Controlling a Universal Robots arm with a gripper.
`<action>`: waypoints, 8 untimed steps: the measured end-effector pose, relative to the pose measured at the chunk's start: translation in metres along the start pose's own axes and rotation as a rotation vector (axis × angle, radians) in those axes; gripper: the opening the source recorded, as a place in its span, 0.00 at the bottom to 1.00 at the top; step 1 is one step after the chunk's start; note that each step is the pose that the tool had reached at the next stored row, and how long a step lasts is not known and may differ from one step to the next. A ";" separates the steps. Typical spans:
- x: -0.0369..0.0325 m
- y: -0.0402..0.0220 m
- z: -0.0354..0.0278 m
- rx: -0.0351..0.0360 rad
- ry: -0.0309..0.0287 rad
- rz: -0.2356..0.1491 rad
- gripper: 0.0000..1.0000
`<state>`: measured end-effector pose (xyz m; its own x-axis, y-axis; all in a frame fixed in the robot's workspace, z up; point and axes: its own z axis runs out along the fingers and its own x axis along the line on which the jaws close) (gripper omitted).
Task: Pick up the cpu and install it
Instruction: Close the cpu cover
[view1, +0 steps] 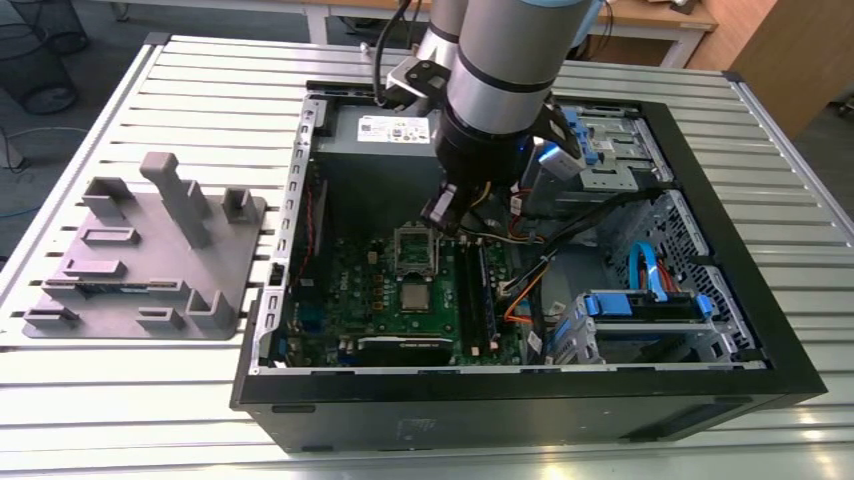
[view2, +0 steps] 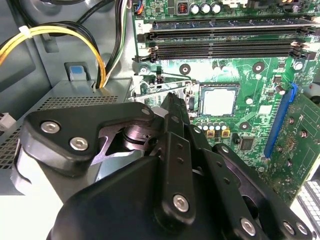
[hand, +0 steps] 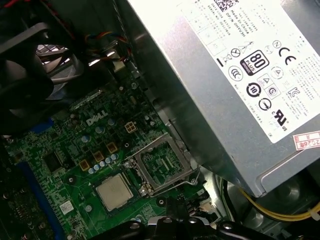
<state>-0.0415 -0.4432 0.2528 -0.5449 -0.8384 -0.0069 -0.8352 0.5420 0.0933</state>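
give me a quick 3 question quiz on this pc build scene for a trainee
1. True or false: the black gripper holds the small square silver-grey cpu.
2. Where does the grey plastic fixture stand? A: inside the black computer case. B: on the slatted metal table, at the exterior view's left of the case. C: in the gripper.
3. Fill in: the cpu lies on the green ___, beside the rectangular silver metal frame with a hollow middle.
Key: 1 false, the cpu lies on the board, apart from the gripper. 2 B. 3 motherboard.
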 end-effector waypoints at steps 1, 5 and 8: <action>-0.0001 -0.0002 0.0000 0.0000 0.0000 0.000 0.11; -0.0010 -0.0017 0.0017 0.0000 -0.0003 0.001 0.11; -0.0016 -0.0030 0.0062 0.0000 -0.0002 0.002 0.11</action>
<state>-0.0386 -0.4431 0.2464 -0.5465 -0.8374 -0.0069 -0.8341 0.5436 0.0932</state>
